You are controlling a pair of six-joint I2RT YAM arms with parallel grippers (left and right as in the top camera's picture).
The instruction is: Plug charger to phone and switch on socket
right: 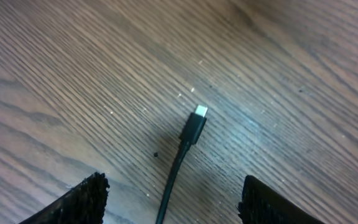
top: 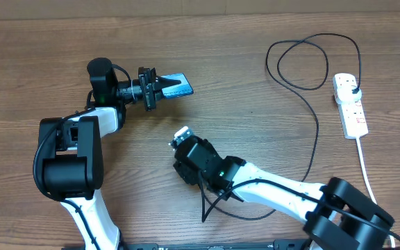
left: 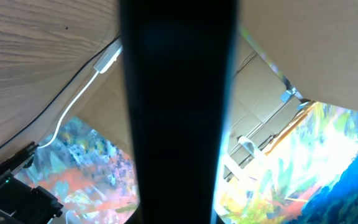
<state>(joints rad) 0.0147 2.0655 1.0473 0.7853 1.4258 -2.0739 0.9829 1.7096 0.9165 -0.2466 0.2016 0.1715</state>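
Observation:
My left gripper [top: 162,86] is shut on one end of the phone [top: 177,85] and holds it well above the table at the upper left, its blue screen lit. In the left wrist view the phone [left: 291,174] is the dark band down the middle, with bright colours behind it. The charger cable [top: 316,139] runs from its black plug [top: 353,87] in the socket [top: 351,105], loops, and ends under my right gripper [top: 180,139]. The connector tip [right: 196,123] lies flat on the wood. My right gripper [right: 173,202] is open, one finger on each side of the cable, neither touching it.
The socket's thick white cord [top: 368,170] trails toward the front right edge. A loop of black cable [top: 301,62] lies at the back, left of the socket. The left arm's base [top: 132,245] stands at the front left.

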